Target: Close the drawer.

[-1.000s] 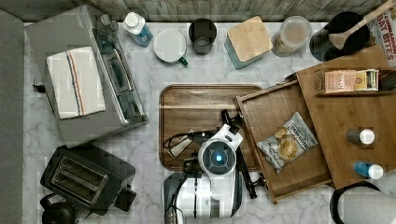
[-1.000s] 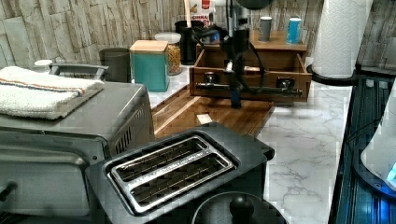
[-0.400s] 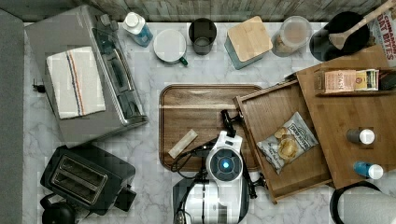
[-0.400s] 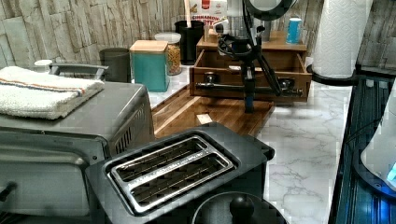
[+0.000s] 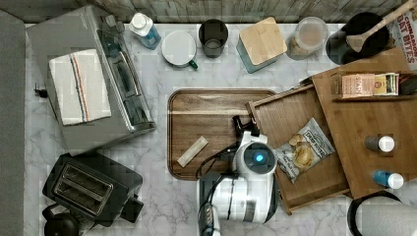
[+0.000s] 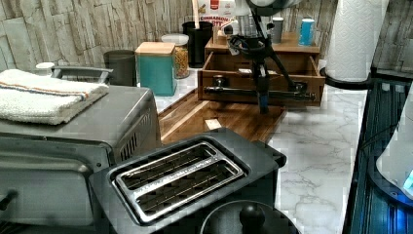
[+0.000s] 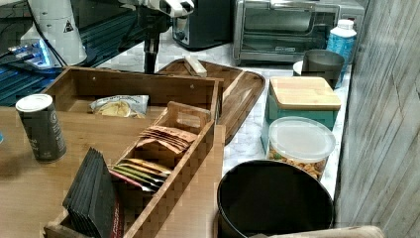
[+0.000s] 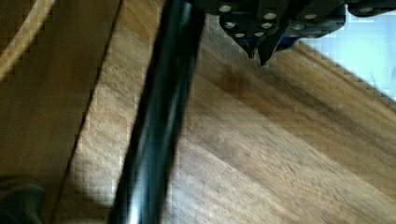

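The wooden drawer [image 5: 280,115] stands pulled out of the bamboo cabinet [image 5: 373,118], with a chip bag [image 5: 304,150] lying inside it. A black bar handle [image 6: 258,91] runs along its front panel [image 6: 234,80]. My gripper [image 5: 244,125] hangs just outside that front, over the dark tray [image 5: 206,108]. In the left view the gripper [image 6: 263,100] points down in front of the handle. The wrist view has the fingertips [image 8: 259,51] pressed together with nothing held, beside the black handle [image 8: 159,116]. From the right view, the gripper [image 7: 150,62] is just beyond the drawer's front wall [image 7: 148,87].
A small stick packet [image 5: 193,151] lies on the tray. A toaster oven [image 5: 88,78] and a toaster [image 5: 91,184] stand at the top view's left. A teal canister [image 5: 260,44], a cup and a jar line the back. A paper towel roll [image 6: 353,39] stands beside the cabinet.
The arm has moved across the tray toward the top view's right, up to the drawer's front and handle. The stick packet on the tray is now uncovered. The drawer has not moved.
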Tool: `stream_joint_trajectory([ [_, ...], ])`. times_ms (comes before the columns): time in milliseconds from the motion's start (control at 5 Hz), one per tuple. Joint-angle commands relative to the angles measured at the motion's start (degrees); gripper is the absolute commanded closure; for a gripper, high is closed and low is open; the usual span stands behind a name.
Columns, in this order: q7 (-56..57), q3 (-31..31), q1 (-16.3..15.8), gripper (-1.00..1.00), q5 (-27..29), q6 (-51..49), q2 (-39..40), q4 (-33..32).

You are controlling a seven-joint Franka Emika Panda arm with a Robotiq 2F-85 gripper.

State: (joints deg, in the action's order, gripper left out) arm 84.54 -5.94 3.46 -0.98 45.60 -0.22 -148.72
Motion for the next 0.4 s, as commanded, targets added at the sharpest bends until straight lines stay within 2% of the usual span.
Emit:
stream_joint_trajectory([
  [200,6.98,-6.7,4.83,1.0,4.5,-0.67,0.92,17.33],
  [400,10.5,-9.14,4.94,1.0,6.69,1.3,3.37,20.78],
])
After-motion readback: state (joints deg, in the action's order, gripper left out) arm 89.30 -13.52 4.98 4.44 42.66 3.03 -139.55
